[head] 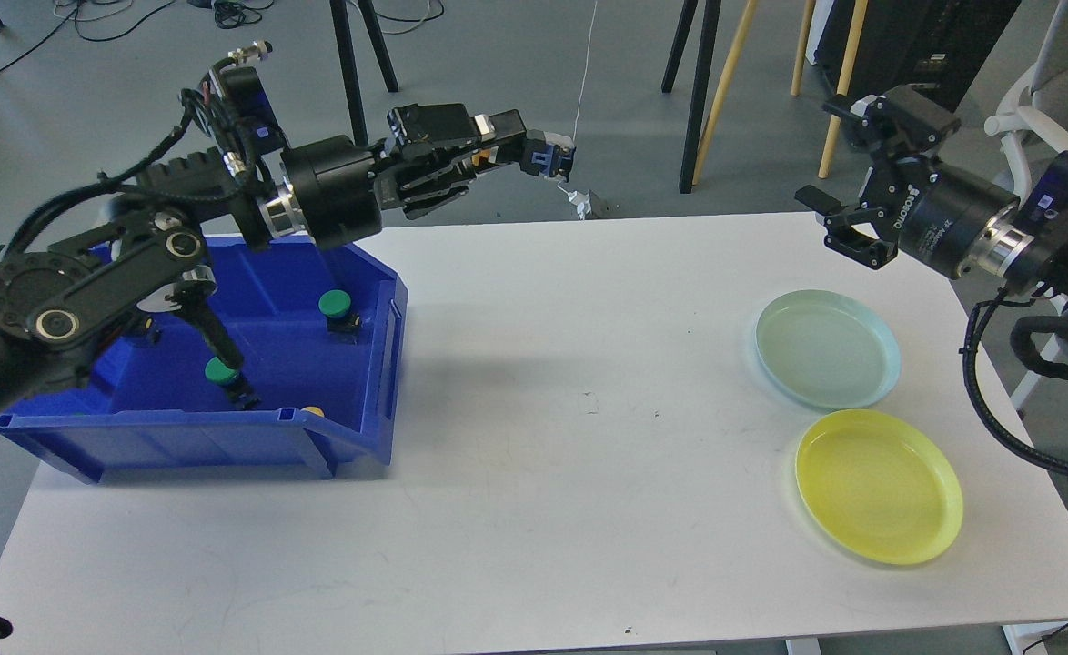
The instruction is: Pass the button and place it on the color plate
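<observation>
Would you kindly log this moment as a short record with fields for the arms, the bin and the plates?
left gripper: raised beyond the table's far edge, shut on a small blue-and-black part, probably a button
right gripper: open, empty, above the table's far right edge
blue bin: on the table's left; two green buttons clearly inside, a yellow one peeking at the front wall
pale green plate: right side, empty
yellow plate: nearer than the green one, empty
table: white
</observation>
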Controlling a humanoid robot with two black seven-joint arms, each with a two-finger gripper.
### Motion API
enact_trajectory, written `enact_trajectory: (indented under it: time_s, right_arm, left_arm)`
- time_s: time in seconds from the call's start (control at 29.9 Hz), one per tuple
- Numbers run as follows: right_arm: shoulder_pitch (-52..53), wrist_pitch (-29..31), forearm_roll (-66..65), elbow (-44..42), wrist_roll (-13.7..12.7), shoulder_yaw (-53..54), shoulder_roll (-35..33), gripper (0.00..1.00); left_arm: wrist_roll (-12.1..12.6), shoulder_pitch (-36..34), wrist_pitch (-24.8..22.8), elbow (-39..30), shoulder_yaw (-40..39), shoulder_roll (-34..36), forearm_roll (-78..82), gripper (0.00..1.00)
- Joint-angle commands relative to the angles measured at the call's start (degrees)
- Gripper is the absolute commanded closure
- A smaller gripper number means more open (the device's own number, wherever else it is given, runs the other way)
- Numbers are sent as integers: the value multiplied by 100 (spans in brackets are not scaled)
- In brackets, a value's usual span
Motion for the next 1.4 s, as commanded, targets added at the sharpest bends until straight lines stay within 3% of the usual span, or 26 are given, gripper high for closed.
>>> enact_trajectory:
  time_s: [0.0, 0.23, 0.63, 0.9, 1.14, 1.27, 1.37]
  right_arm:
    - [33, 53, 23, 96, 7, -208, 547, 0]
    - [95, 430, 776, 26, -10, -394, 1173, 0]
    - [121, 462, 1288, 26, -133, -429, 1217, 2]
    - [358, 462, 1288, 52, -133, -719, 1305, 8]
    - [464, 462, 1288, 43, -124, -816, 1331, 27]
    - [464, 462, 1271, 26, -116, -816, 1384, 48]
    - [464, 462, 1262, 17, -116, -816, 1384, 72]
  left_arm:
    - [-1, 235, 0, 289, -200, -486, -6, 98]
    - [-1, 271, 0, 615, -174, -944, 354, 98]
    - [-1, 315, 0, 809, -174, -1173, 407, 97]
    - [-1, 323, 0, 809, -174, -1173, 433, 97]
    - [-1, 315, 0, 809, -174, -1164, 433, 97]
    - [-1, 323, 0, 809, -174, -1164, 433, 97]
    - [-1, 323, 0, 809, -174, -1164, 433, 97]
